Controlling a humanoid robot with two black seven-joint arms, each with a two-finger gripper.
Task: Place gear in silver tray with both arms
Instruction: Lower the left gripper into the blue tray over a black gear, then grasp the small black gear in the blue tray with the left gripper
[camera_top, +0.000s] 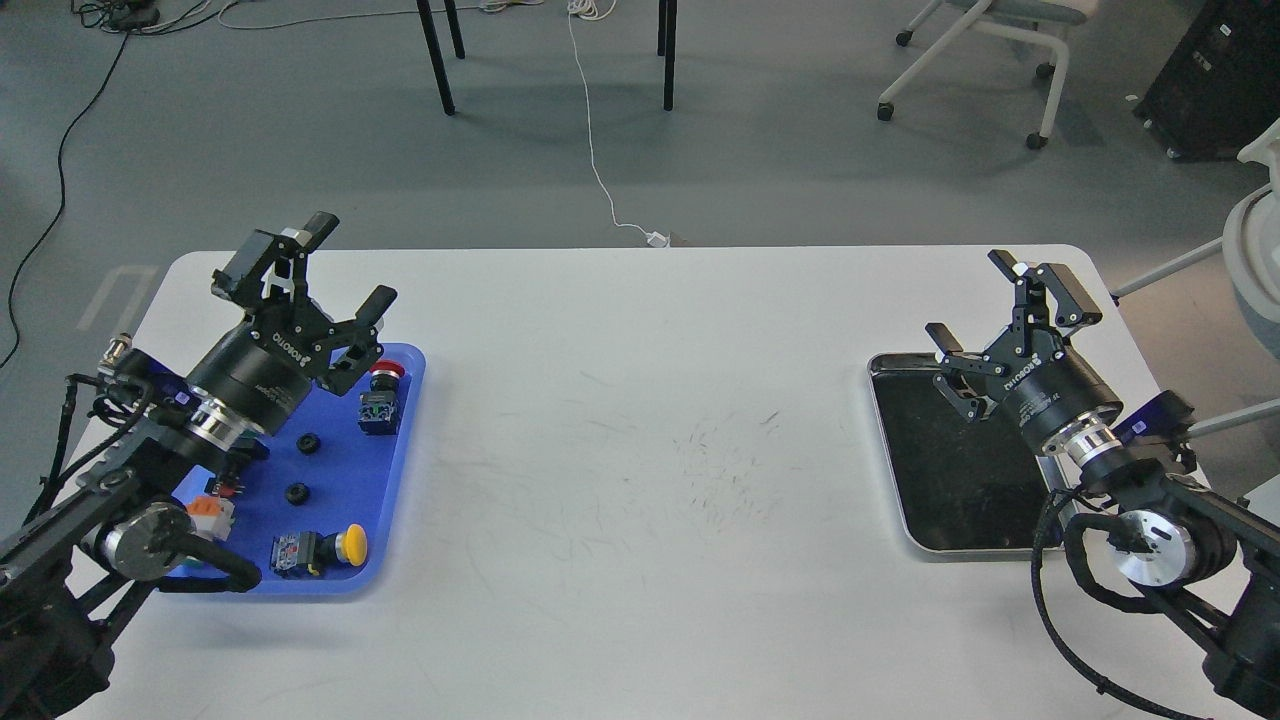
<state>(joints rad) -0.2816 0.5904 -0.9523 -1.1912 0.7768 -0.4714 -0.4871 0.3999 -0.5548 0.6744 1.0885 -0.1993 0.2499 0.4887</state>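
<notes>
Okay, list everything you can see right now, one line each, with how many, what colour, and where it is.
table: one, white, fills the middle of the view.
blue tray: one, blue plastic, on the table's left side.
gears: two, small and black, lying on the blue tray.
red push button: one, red cap on a dark blue body, at the blue tray's far right corner.
yellow push button: one, yellow cap on a dark body, at the blue tray's near edge.
orange part: one, orange and white, partly hidden by the left arm.
silver tray: one, shiny rim and dark floor, on the table's right side, nothing in it.
chair: one, white-framed, on the grey floor beyond.
left gripper: black, fingers spread, above the blue tray's far end.
right gripper: black, fingers spread, above the silver tray's far end.
</notes>
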